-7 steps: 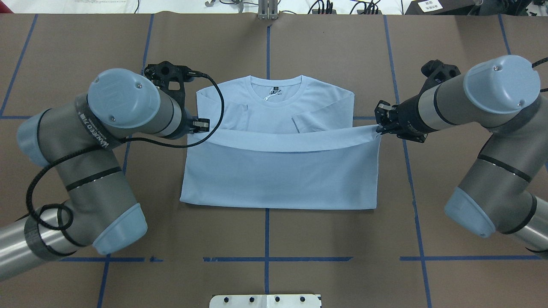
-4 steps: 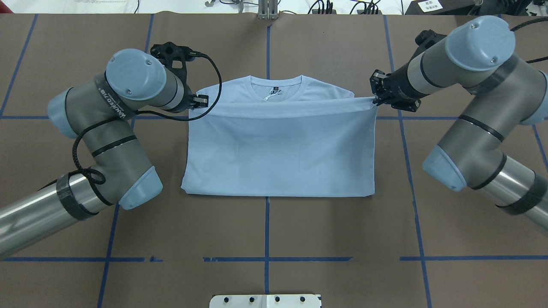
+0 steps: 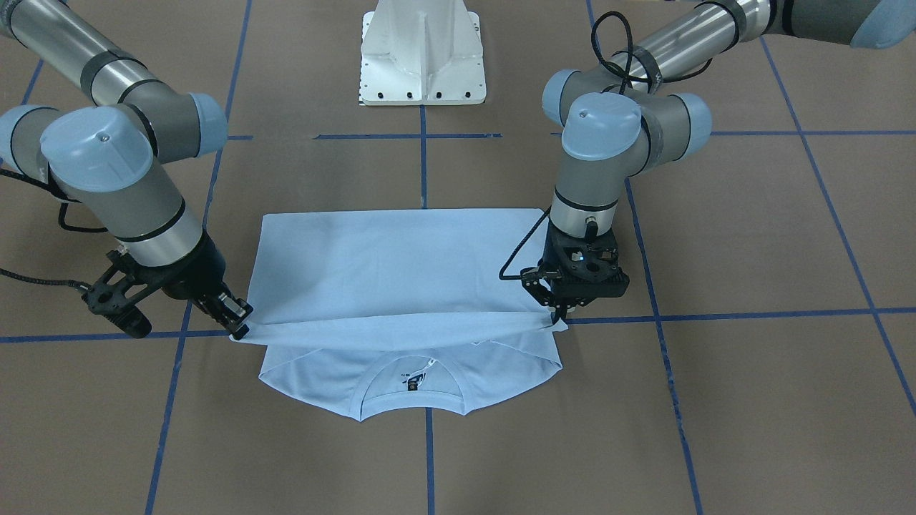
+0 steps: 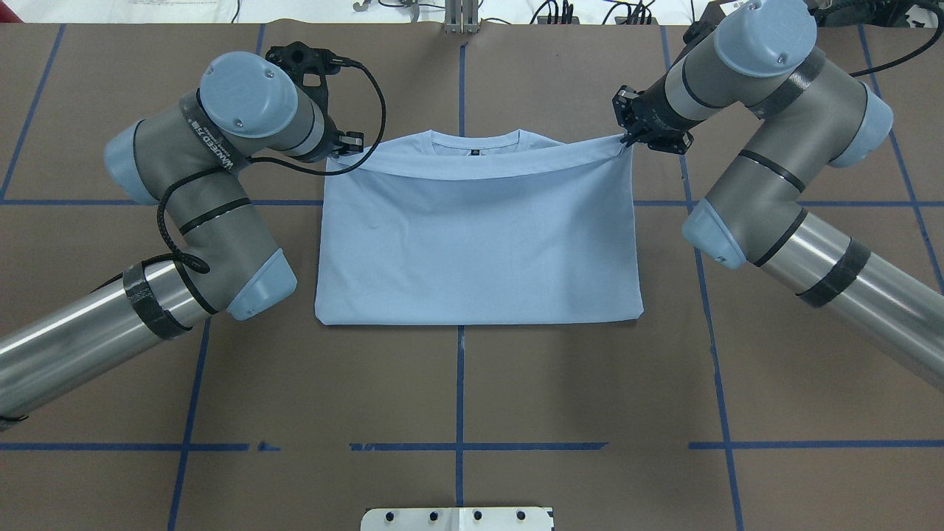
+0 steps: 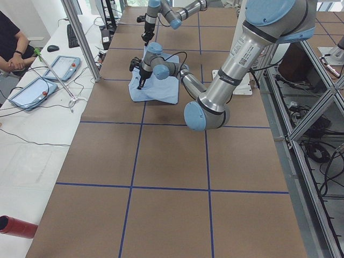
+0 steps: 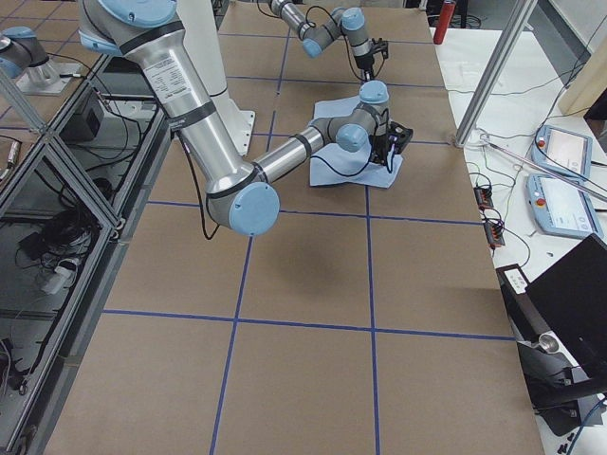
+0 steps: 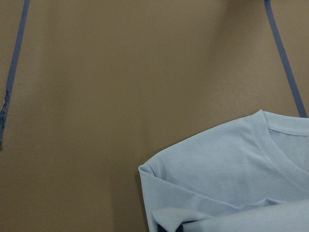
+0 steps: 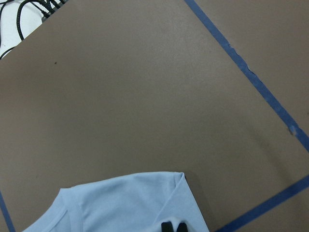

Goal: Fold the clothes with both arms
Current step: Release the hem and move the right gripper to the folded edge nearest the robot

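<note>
1. The shirt (image 4: 476,236) lies on the table (image 4: 774,383), its hem carried over almost to the collar (image 4: 476,137).
2. Left fingers (image 4: 352,143) and right fingers (image 4: 633,134) pinch the hem corners.
3. Uneven release could skew the fold; a sagging middle may wrinkle.

Both grey metal robot arms (image 4: 221,221) (image 4: 767,184) have light-blue joint caps, black band rings, looping black cables (image 4: 372,96), and silver tube sections.

The brown table (image 4: 457,398) lies bare on the near side of the T-shirt (image 4: 479,243). The 2 arms stand close at the shirt's sides, the left arm (image 4: 214,192) and the right arm (image 4: 767,177). A white pedestal (image 3: 422,54) stands at the robot's edge.
</note>
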